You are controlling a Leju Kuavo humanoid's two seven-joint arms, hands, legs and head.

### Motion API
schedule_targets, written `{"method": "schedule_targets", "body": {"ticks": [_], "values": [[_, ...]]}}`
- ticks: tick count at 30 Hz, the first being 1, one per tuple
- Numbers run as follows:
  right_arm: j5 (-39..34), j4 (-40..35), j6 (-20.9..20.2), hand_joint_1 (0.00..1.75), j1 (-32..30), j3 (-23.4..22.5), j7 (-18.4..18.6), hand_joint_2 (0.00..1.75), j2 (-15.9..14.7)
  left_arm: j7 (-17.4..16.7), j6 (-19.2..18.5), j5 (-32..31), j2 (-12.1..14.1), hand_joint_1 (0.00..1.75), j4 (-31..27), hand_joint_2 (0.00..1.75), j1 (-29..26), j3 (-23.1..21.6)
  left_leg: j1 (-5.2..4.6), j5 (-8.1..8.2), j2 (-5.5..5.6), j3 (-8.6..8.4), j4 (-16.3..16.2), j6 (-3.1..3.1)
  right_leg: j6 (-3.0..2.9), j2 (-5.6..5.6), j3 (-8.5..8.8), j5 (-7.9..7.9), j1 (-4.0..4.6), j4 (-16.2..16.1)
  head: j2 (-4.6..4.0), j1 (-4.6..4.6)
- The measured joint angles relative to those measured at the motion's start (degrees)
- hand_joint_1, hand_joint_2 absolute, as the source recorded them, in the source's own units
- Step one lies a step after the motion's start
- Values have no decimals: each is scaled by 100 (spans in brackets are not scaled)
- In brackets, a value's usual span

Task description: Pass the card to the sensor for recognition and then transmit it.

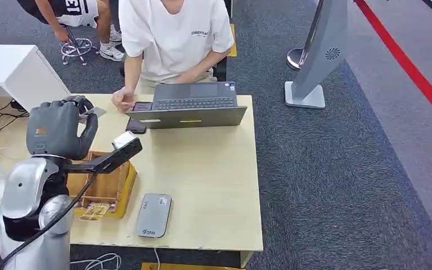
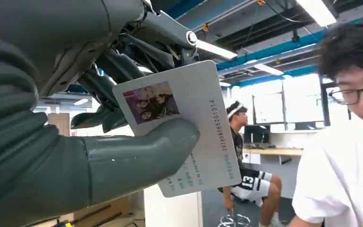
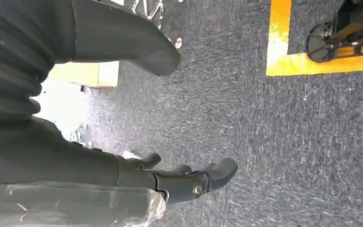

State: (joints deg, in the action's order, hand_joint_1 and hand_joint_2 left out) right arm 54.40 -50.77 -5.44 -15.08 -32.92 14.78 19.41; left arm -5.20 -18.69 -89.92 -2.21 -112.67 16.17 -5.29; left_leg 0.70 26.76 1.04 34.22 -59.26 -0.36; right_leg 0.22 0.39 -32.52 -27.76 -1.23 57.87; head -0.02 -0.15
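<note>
My left hand is raised above the table's left side, in front of a seated person. It pinches a white card between thumb and fingers; the card bears a small photo and a printed number. A corner of the card pokes out past the hand, toward the person. The grey flat sensor lies on the wooden table near its front edge, well below and to the right of the hand. My right hand hangs over grey carpet, fingers apart, holding nothing.
An open laptop and a dark phone sit at the table's far side, where the person's hand rests. A wooden box stands under my left arm. A white cabinet is at the left, a grey stand at the right.
</note>
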Motion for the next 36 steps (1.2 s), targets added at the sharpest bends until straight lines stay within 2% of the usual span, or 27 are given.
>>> {"method": "schedule_targets", "body": {"ticks": [17,24,28,29,36], "values": [[-15,70,9,0,14,-46,4,175,0,-2,0,0,144,175,-90,175,0,-85,1,2,-1,2,0,2,0,0,-2,-1,0,0,0,0],[-190,59,41,0,12,-44,311,175,0,-20,-2,-2,138,175,-92,175,3,-94,1,2,-2,4,0,2,0,1,-5,-1,1,0,0,0],[-179,59,-4,0,12,-44,310,175,0,-118,-11,-9,140,175,-92,175,-5,-92,1,2,-3,12,0,2,0,1,-10,-1,1,0,0,0],[-153,57,-15,0,12,-46,291,175,0,-109,-2,-11,138,0,-92,175,-11,-92,1,2,-3,15,0,3,0,1,-12,-1,1,0,0,0],[166,59,-59,0,51,-199,88,175,0,-20,-35,-2,144,0,-118,175,-98,-103,-3,16,-2,20,0,9,11,1,-14,-12,-3,-6,0,0]]}}
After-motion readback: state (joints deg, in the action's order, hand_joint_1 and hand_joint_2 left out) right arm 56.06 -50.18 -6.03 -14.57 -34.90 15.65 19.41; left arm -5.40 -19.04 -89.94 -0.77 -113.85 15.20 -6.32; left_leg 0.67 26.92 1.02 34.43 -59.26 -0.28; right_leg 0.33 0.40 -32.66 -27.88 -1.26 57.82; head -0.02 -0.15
